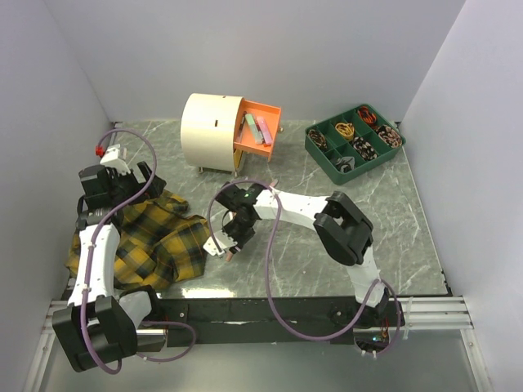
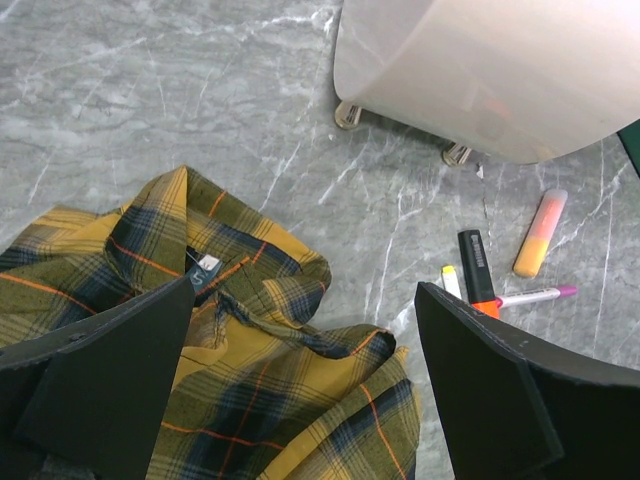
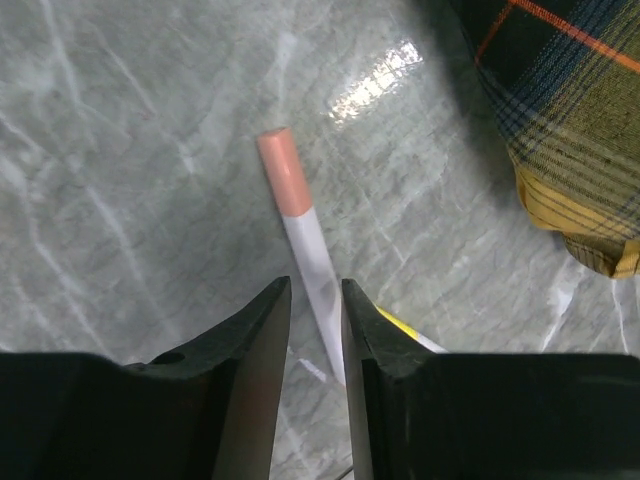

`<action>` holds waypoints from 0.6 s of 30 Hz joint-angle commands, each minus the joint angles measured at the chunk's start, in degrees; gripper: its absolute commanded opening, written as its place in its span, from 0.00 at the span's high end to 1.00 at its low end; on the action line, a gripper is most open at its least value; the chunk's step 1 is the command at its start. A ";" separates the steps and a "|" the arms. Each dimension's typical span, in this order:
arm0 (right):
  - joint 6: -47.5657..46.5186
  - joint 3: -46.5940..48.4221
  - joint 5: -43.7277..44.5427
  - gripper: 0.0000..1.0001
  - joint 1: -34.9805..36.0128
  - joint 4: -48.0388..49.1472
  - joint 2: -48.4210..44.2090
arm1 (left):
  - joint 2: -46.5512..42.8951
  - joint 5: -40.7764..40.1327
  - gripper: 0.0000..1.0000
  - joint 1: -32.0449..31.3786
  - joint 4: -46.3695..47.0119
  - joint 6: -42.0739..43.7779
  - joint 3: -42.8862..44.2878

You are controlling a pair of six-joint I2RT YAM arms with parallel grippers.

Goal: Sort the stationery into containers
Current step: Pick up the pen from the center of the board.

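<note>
The cream drum chest (image 1: 211, 131) stands at the back with its orange drawer (image 1: 260, 135) pulled out; a green and a pink marker (image 1: 263, 126) lie in it. My right gripper (image 1: 230, 242) is low at the cloth's right edge. Its jaws (image 3: 315, 300) are closed in on a white pen with a pink cap (image 3: 298, 220) that points away over the table; a sliver of gap shows on the left. My left gripper (image 2: 305, 390) is open and empty above the plaid cloth (image 2: 200, 340). Ahead lie an orange highlighter (image 2: 540, 233), a black marker (image 2: 474, 262) and a purple-capped pen (image 2: 535, 295).
A green divided tray (image 1: 354, 143) with hair ties sits at the back right. The plaid cloth (image 1: 147, 237) covers the left front of the marble table. A yellow-tipped pen (image 3: 405, 328) pokes out beside my right fingers. White walls close in on three sides.
</note>
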 commanded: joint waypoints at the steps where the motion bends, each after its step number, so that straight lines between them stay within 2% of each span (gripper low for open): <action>1: -1.28 4.45 1.18 0.66 1.07 -2.93 2.98 | -1.26 -0.27 0.01 -0.15 1.63 0.19 -0.13; 7: -2.59 6.56 3.55 0.66 1.42 -5.83 6.58 | -1.00 -0.71 0.00 -0.15 1.28 0.19 0.49; 9: -2.60 6.82 4.34 0.77 1.51 -7.15 7.20 | -0.91 -0.71 0.01 -0.15 1.28 0.28 0.40; 10: -2.43 6.91 4.34 0.86 1.51 -7.76 7.29 | -0.82 -0.71 0.01 -0.15 1.10 0.28 0.49; 11: -2.16 7.00 4.17 0.90 1.51 -8.47 7.12 | -0.73 -0.71 0.00 -0.15 1.01 0.36 0.66; 16: 3.18 9.89 -0.48 0.96 0.99 -10.23 1.24 | 0.41 -0.54 0.00 -0.15 -0.13 1.24 2.15; 18: 6.17 15.92 -2.06 0.96 -0.15 -13.12 -1.05 | 0.76 -0.10 0.01 -0.23 -0.22 1.51 2.86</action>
